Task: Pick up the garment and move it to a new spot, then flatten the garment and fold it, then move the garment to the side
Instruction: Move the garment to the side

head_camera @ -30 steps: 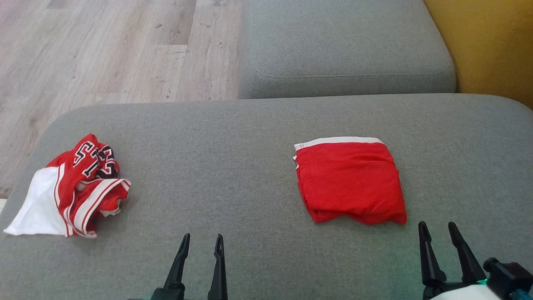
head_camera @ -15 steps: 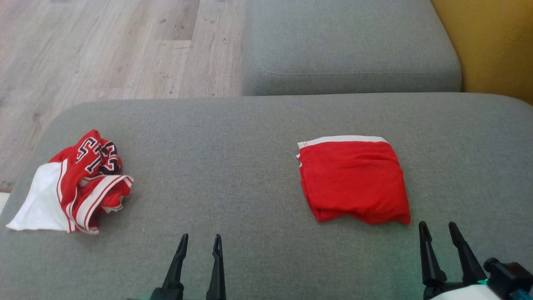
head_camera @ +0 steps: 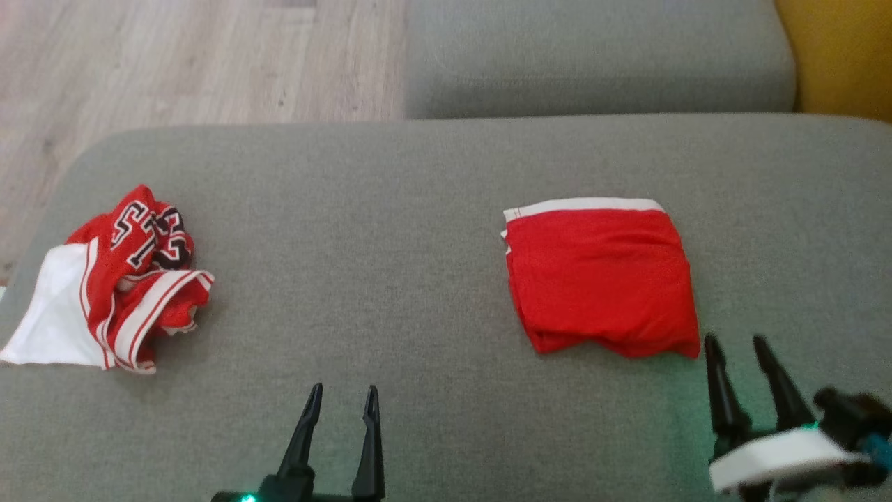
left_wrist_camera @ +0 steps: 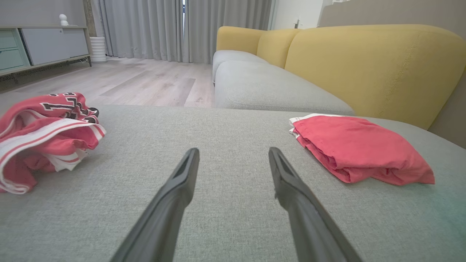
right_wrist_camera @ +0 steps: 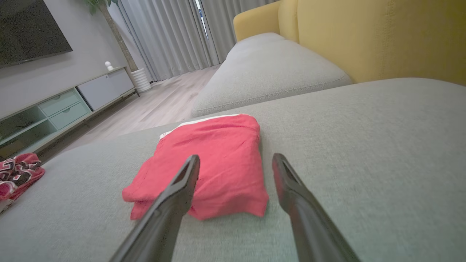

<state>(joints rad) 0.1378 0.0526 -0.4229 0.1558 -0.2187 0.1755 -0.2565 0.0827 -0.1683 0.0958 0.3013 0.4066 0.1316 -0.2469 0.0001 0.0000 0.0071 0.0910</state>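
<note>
Okay, left claw (head_camera: 345, 388) and right claw (head_camera: 734, 339) both apart, empty. Crumpled jersey (head_camera: 118, 279) at far left of cushion (head_camera: 390, 244); folded red shorts (head_camera: 599, 279) just beyond right claw. Likely next: pinch shorts' right edge.

Head view down on grey cushion (head_camera: 390, 230), wrist views low, sharing folded garment (right_wrist_camera: 218, 160)

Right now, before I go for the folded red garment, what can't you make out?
Jersey: its number, partly hidden in its own folds, head view; cut off by the left edge, left wrist view.
Folded red garment: under layers, covered by the top layer.
Right gripper: blurred, head view.
</note>
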